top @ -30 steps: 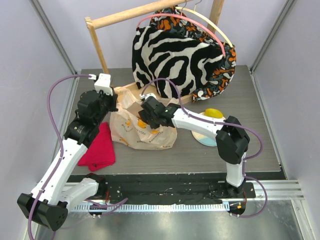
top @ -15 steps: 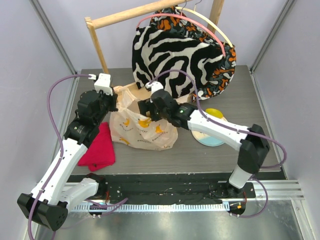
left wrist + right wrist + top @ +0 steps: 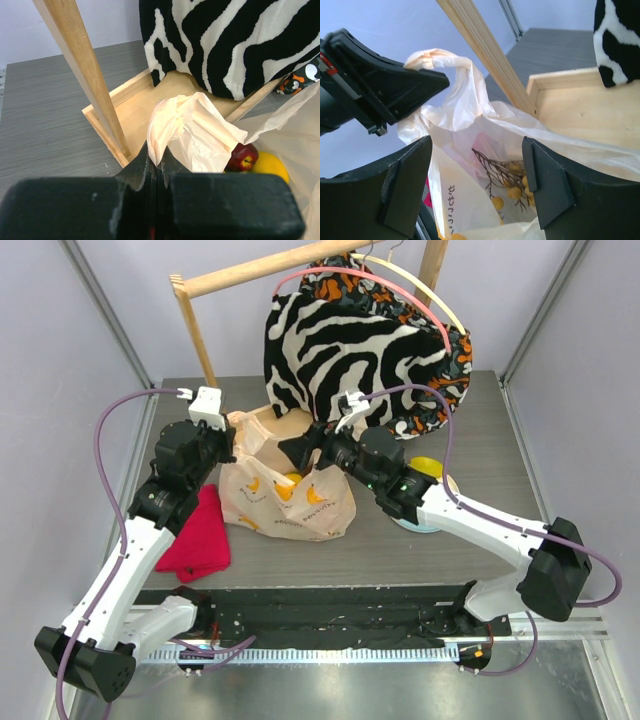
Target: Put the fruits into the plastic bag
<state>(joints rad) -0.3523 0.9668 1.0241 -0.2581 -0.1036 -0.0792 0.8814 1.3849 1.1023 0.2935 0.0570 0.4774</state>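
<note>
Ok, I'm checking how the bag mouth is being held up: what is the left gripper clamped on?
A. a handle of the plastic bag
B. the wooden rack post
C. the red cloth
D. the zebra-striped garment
A: in the left wrist view the left gripper has its fingers closed on a bunched handle of the plastic bag.

Robot lab test cell, not a home: blank lavender wall panels (image 3: 60,390) set in aluminium frame posts (image 3: 107,310), grey wood-grain tabletop (image 3: 500,440), black base plate (image 3: 340,625) on a metal rail (image 3: 570,616) at the near edge, props being a wooden garment rack (image 3: 195,335) and zebra-striped garment (image 3: 340,350).
</note>
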